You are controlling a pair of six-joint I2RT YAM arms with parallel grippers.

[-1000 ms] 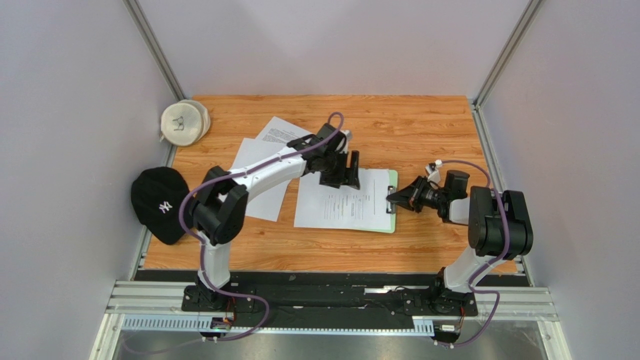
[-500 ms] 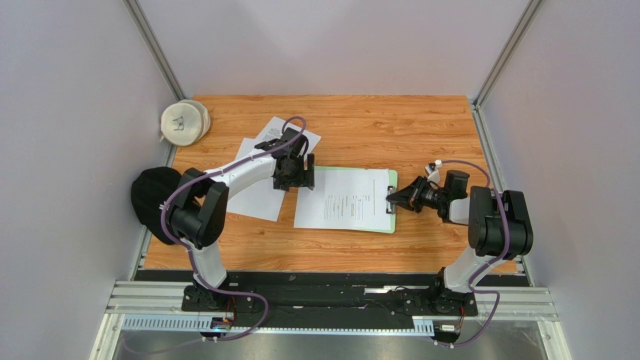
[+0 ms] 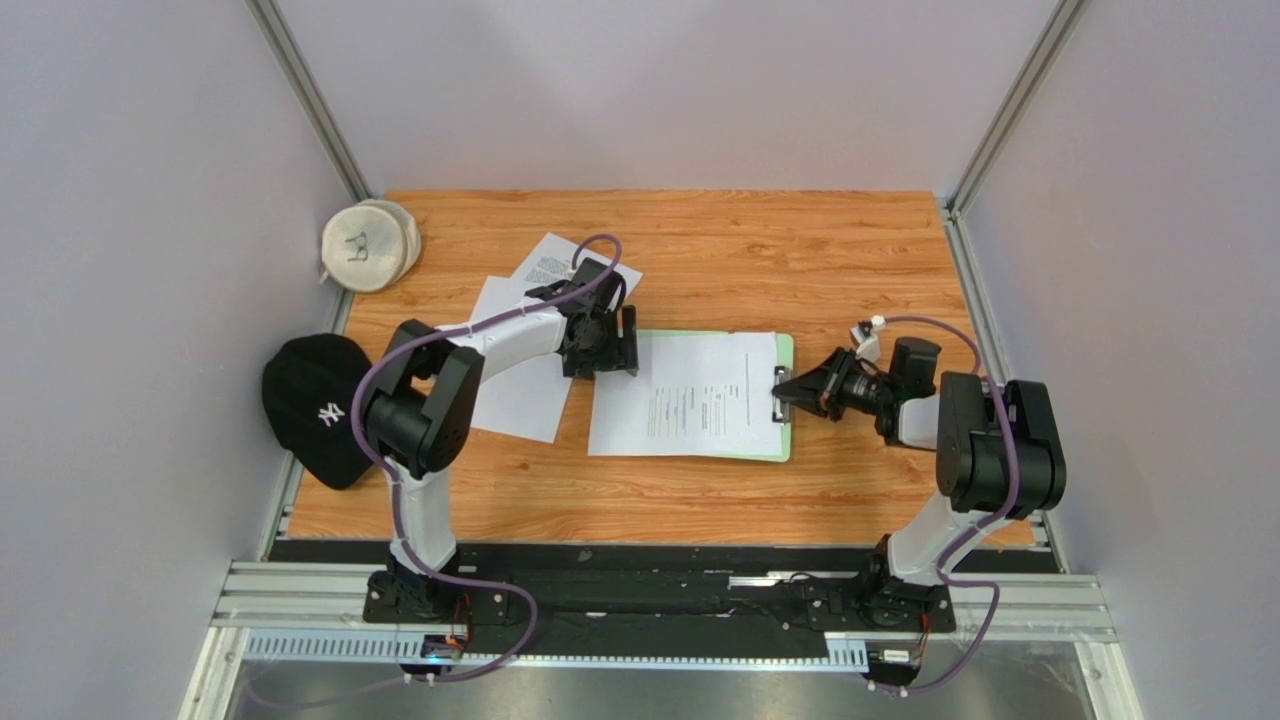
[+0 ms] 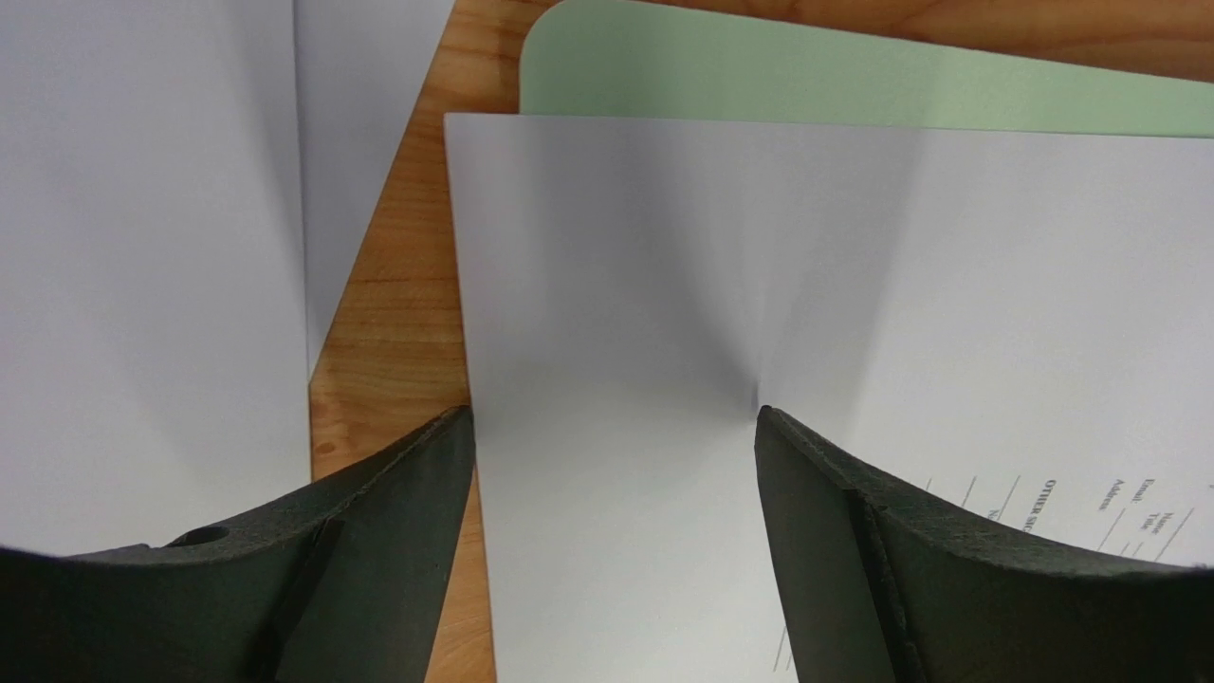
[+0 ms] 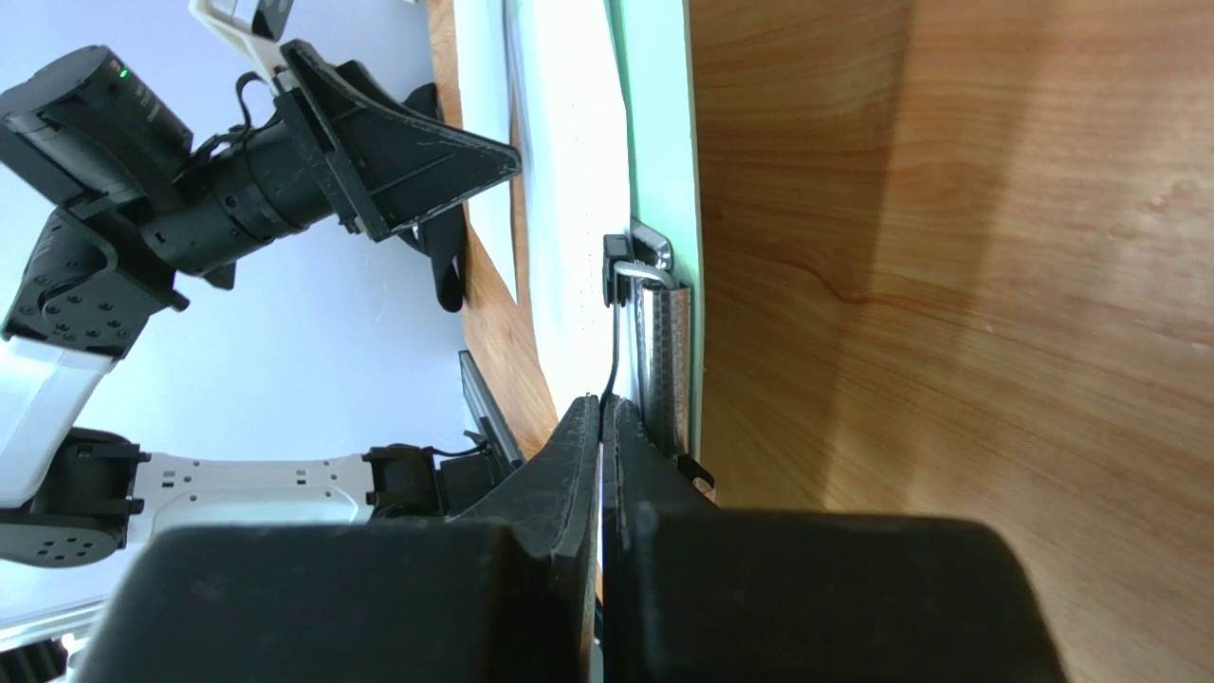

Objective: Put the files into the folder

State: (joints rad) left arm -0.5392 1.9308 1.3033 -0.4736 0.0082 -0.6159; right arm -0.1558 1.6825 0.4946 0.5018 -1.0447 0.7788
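Pale green, the folder (image 3: pixel 670 338) lies flat at the middle of the wooden table (image 3: pixel 842 255), its metal clip (image 5: pixel 661 349) on the short edge facing the right arm. One printed sheet (image 3: pixel 691 398) rests on top of it, slightly askew, so that green shows along the far edge and the near right corner. The left gripper (image 4: pixel 613 470) is released: its two fingers (image 4: pixel 356 555) are spread wide over the sheet's left edge, above the paper. Two loose sheets (image 3: pixel 519 383) lie overlapping on the table just left of the folder, partly under the left arm. The right gripper (image 5: pixel 604 416) is clenched at the clip, fingers pressed together with the clip's thin lever running into the seam between them. A black cap (image 3: pixel 319 408) sits at the table's left edge, and a white cloth item (image 3: pixel 368 243) occupies the far left corner.
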